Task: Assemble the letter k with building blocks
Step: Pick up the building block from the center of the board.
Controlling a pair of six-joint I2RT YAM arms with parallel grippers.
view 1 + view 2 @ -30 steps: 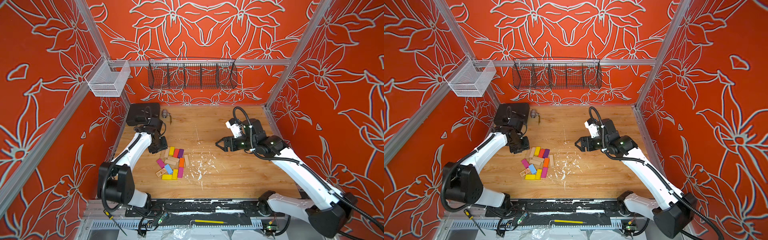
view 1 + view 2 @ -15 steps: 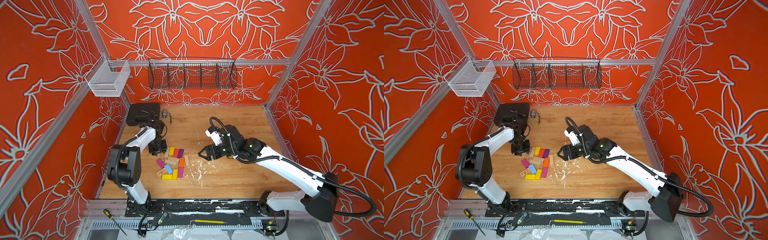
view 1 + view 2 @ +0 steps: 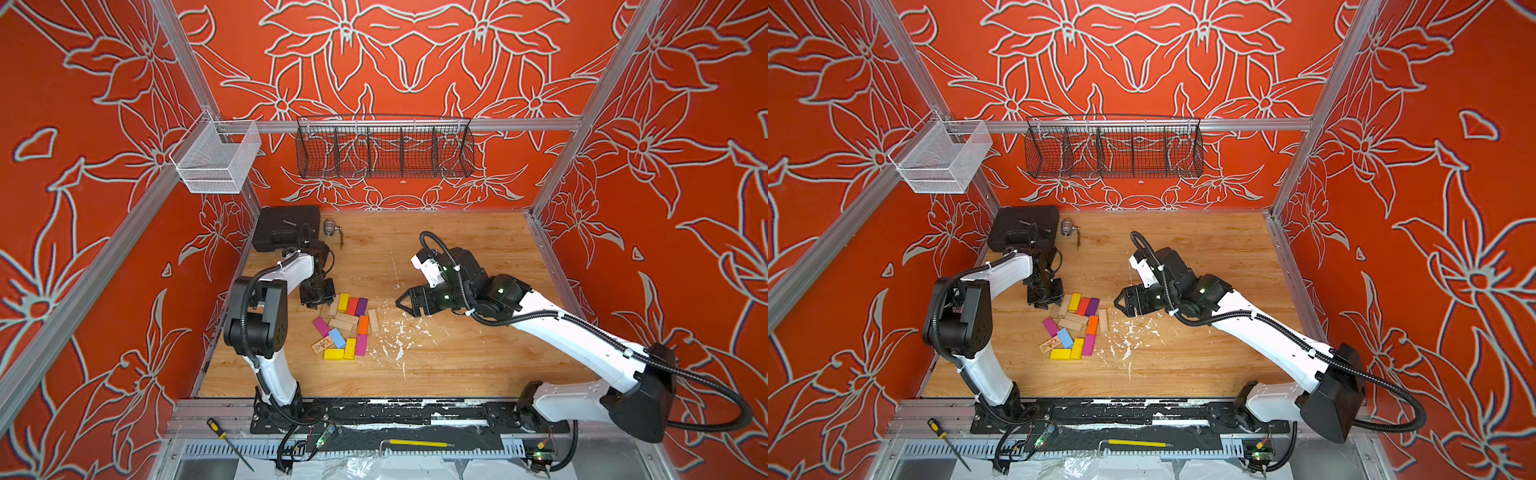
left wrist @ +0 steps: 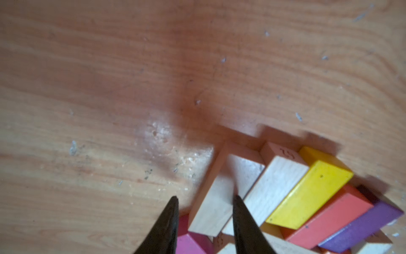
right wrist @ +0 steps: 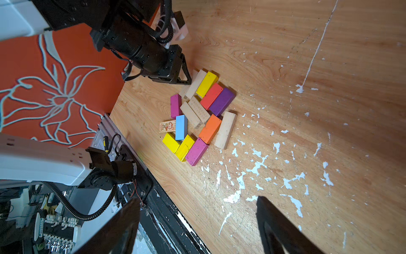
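Orange flower-print walls close three sides of a wood-grain tabletop point(image 3: 457, 365), and a black rail point(image 3: 374, 409) runs along the front edge. A black basket point(image 3: 384, 151) hangs on the rear wall and a white basket point(image 3: 216, 162) on the left wall, both well above the wood. The blocks point(image 3: 347, 324) lie in one loose cluster left of centre, near the left edge, most of them touching. White flecks point(image 3: 399, 332) scatter just right of them. The right half and the rear are bare wood, apart from a black case point(image 3: 284, 226) and a metal fitting point(image 3: 330, 227) in the rear-left corner. The left fingers point(image 3: 318, 297) point down at the cluster's rear-left end. Both top views hide their tips. The left wrist view shows them narrowly apart, astride the end of a plain block point(image 4: 211, 198), with a gap at one finger. The right fingers point(image 3: 405, 297) hang wide apart near the cluster's right side, holding nothing. The right wrist view alone shows clearly the printed block point(image 5: 167, 126) touching the blue block point(image 5: 181, 127).
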